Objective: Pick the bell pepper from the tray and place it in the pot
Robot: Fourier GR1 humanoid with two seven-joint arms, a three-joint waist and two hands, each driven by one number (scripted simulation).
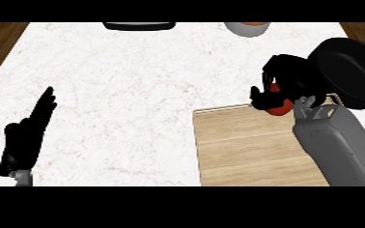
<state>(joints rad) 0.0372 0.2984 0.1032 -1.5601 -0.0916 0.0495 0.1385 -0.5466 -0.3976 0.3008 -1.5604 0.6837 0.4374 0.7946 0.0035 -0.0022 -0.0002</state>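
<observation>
right forearm (335, 145) rises over the wooden tray (242, 145); right hand (285, 84) clutches the red bell pepper (279, 107), lifted beside the black pot (345, 70); clipping its rim could knock the pepper free; left hand (28, 130) rests open

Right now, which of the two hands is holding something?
The right hand, at the view's right above the wooden tray: its fingers curl round the red bell pepper. The left hand rests open at the left edge, fingers straight.
</observation>
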